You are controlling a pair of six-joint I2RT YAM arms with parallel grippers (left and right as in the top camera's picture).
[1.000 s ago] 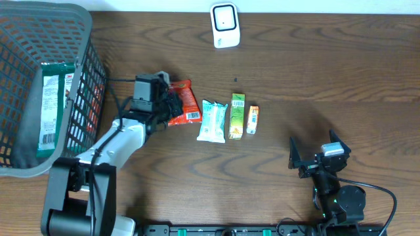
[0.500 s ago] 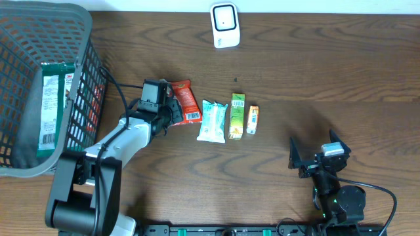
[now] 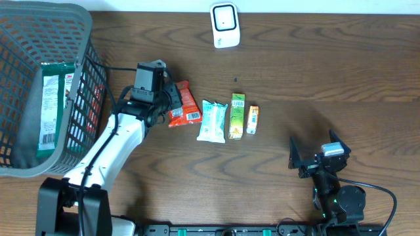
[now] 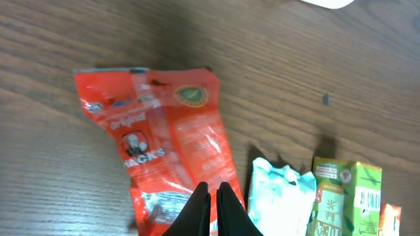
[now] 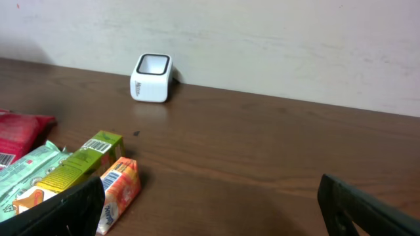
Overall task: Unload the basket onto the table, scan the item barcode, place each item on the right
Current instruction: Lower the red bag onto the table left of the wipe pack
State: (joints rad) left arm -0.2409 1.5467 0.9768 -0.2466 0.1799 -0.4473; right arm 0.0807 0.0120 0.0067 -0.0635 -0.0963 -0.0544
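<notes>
A red snack packet (image 3: 185, 105) lies flat on the wood table, its barcode end toward the front. My left gripper (image 3: 174, 101) hovers over its left edge. In the left wrist view the fingers (image 4: 211, 198) are pressed together, shut, with nothing between them, above the barcode end of the red packet (image 4: 157, 141). The white scanner (image 3: 224, 25) stands at the table's back edge, also seen as the scanner (image 5: 152, 77). My right gripper (image 3: 315, 159) rests open near the front right, holding nothing, and appears as the right gripper (image 5: 210, 216).
Right of the red packet lie a pale blue packet (image 3: 212, 121), a green box (image 3: 236, 117) and a small orange box (image 3: 252, 120) in a row. A grey mesh basket (image 3: 85, 78) holding a green packet (image 3: 51, 105) fills the left side.
The left wrist has shifted slightly back and left above the red packet, still shut. The packet and the right arm have not moved.
</notes>
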